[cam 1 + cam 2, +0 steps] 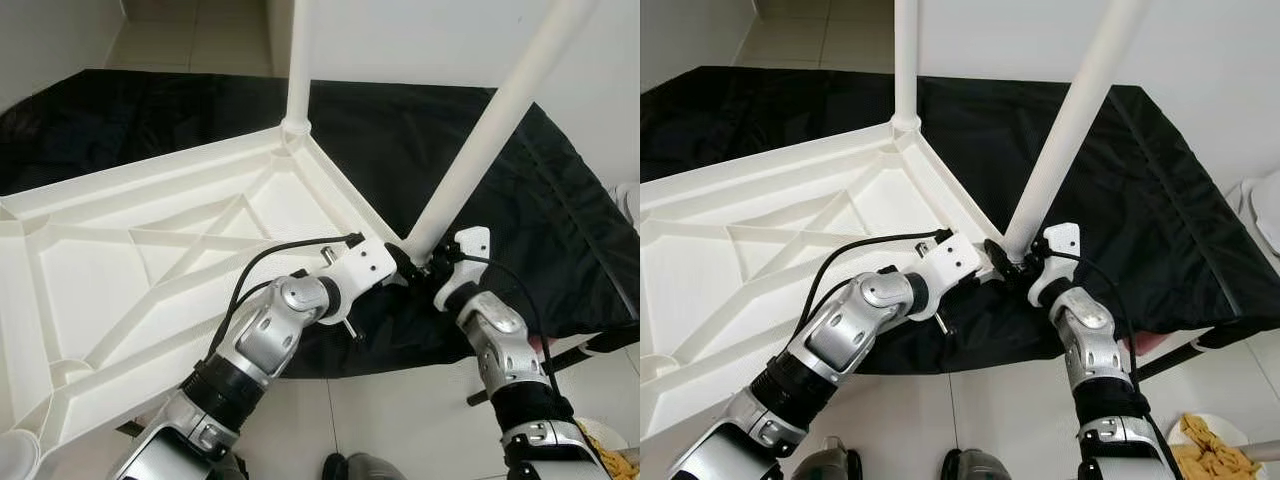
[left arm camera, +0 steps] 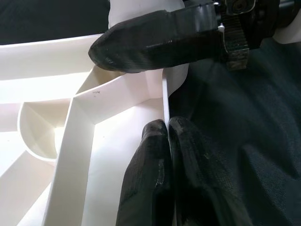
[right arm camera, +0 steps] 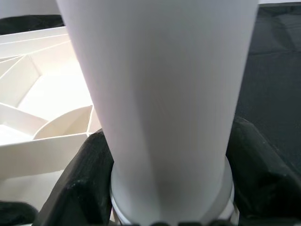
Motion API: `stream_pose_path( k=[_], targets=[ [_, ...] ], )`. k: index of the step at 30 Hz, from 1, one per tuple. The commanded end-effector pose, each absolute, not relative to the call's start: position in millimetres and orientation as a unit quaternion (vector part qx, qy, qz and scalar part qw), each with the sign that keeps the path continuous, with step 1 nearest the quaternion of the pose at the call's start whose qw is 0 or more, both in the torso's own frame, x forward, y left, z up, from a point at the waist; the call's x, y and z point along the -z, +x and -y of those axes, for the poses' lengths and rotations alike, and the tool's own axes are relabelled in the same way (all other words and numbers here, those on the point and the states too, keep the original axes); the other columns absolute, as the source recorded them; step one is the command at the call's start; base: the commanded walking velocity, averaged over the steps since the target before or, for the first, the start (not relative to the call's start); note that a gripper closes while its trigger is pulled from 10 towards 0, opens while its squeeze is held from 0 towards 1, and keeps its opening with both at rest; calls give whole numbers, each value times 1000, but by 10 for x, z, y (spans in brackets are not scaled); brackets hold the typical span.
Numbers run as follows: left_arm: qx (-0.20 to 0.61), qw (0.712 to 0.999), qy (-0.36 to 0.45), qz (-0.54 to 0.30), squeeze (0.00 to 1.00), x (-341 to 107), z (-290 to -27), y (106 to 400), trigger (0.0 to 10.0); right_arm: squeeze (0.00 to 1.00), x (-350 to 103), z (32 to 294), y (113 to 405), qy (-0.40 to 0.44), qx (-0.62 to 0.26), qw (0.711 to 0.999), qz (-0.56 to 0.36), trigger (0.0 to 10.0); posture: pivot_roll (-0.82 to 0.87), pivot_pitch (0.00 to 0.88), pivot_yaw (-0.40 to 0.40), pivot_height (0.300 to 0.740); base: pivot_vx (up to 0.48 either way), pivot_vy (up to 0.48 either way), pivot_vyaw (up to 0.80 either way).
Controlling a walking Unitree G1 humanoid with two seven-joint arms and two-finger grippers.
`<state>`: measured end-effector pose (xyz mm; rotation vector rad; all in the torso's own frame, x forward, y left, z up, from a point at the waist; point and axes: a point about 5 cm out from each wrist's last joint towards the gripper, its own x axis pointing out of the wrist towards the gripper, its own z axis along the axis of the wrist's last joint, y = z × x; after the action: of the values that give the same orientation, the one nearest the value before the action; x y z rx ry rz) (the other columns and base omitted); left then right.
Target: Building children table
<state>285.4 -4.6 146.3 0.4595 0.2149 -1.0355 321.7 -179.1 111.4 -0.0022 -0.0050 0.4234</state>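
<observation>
Here both grippers work at one corner of the upturned white table top [image 1: 150, 250], which lies ribbed side up on a black cloth [image 1: 540, 210]

The left gripper [image 2: 162, 101] sits at the near right corner of the table top, and its black fingers [image 2: 155, 44] are pinching the thin white side wall of that corner, one finger on the inner side, one on the outer. The right gripper [image 1: 425, 262] is just beside it, its fingers pressed on both sides of the foot of a white leg [image 1: 495, 120], which rises tilted from this same corner. A second leg [image 1: 299, 60] stands upright in the far corner socket. The black cloth covers a work table under the table top and reaches past its right edge. Pale floor tiles [image 1: 400, 420] show nearest the robot
</observation>
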Motion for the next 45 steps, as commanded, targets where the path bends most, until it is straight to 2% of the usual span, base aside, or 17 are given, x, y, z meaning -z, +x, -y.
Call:
stream_pose_path(
  k=[1,9,12,13,14,15,19,29,31,32,36,37,43,45],
  targets=[
    [548,807,206,-79,0,-1543,257,2709,10000,0,-884,1861,3214,17,-131,989,-70,0,43,83,-59,740,0,0,0],
    [549,806,206,-79,0,-1542,265,2702,10000,0,-883,1848,3242,28,-67,995,-75,0,43,83,-60,740,0,0,0],
    [551,805,207,-79,0,-1535,266,2690,10000,0,-892,1880,3247,35,10,997,-70,0,42,81,-60,740,0,0,0],
    [551,805,207,-79,0,-1535,266,2690,10000,0,-892,1880,3247,35,10,997,-70,0,42,81,-60,740,0,0,0],
    [553,803,207,-79,0,-1532,273,2681,10000,0,-903,1895,3219,43,84,994,-62,0,42,79,-61,740,0,0,0],
    [553,803,207,-79,0,-1532,273,2681,10000,0,-903,1895,3219,43,84,994,-62,0,42,79,-61,740,0,0,0],
    [554,802,209,-79,0,-1530,278,2683,10000,0,-890,1915,3121,36,177,982,-54,0,40,70,-60,740,0,0,0],
    [559,798,211,-78,0,-1515,294,2665,10000,0,-898,1897,3103,32,193,979,-52,0,32,60,-55,740,0,0,0],
    [560,797,212,-77,0,-1516,299,2661,10000,0,-895,1913,3092,27,205,977,-55,7137,32,59,-55,740,0,0,0],
    [561,796,212,-77,0,-1517,302,2660,10000,0,-898,1932,3083,18,214,975,-54,10000,31,58,-55,740,0,0,0],
    [562,796,213,-77,0,-1517,306,2660,10000,0,-904,1956,3071,6,227,973,-52,10000,31,58,-55,740,0,0,0],
    [562,796,213,-76,0,-1518,307,2658,10000,1000,-910,1975,3074,12,217,975,-47,10000,31,55,-56,740,0,0,0],
    [562,796,213,-75,0,-1522,312,2655,10000,1000,-958,2039,3108,33,165,986,-21,10000,33,54,-58,740,0,0,0],
    [562,796,213,-74,0,-1526,314,2654,10000,1000,-1000,2039,3173,49,78,996,-13,10000,32,55,-59,740,0,0,0]
  ],
)
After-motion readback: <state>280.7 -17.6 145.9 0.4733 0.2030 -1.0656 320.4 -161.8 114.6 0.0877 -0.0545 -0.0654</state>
